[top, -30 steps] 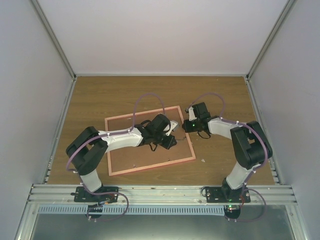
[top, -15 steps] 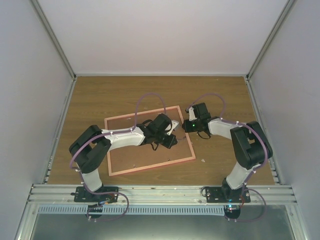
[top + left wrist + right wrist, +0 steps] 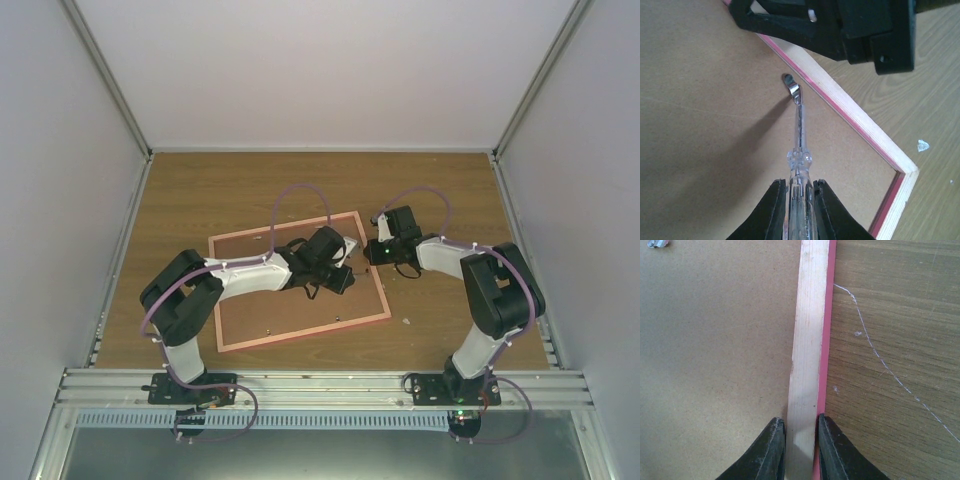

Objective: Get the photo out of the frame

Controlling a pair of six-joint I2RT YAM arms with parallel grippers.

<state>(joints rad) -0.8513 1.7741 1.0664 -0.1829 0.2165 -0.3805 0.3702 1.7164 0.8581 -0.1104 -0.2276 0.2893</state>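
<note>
The pink frame [image 3: 300, 338] lies face down on the table, its brown backing board [image 3: 262, 295] up. The photo is hidden under the board. My left gripper [image 3: 343, 264] is over the board's right part, shut on a clear-handled screwdriver [image 3: 799, 150]. In the left wrist view the fingers [image 3: 774, 205] clamp the handle, and the tip touches a metal tab [image 3: 790, 84] beside the frame's right rim [image 3: 850, 115]. My right gripper [image 3: 378, 256] is shut on that right rim [image 3: 810, 330], one finger on the board side and one on the outer pink edge [image 3: 801, 421].
A small white scrap [image 3: 407, 321] lies on the wooden table right of the frame's near corner, also in the left wrist view [image 3: 923, 145]. More small tabs [image 3: 268, 327] sit along the board's near edge. Grey walls close in left, right and back.
The left arm has shifted slightly, moving the screwdriver a little toward the frame's right rim. The right gripper has held still on the rim.
</note>
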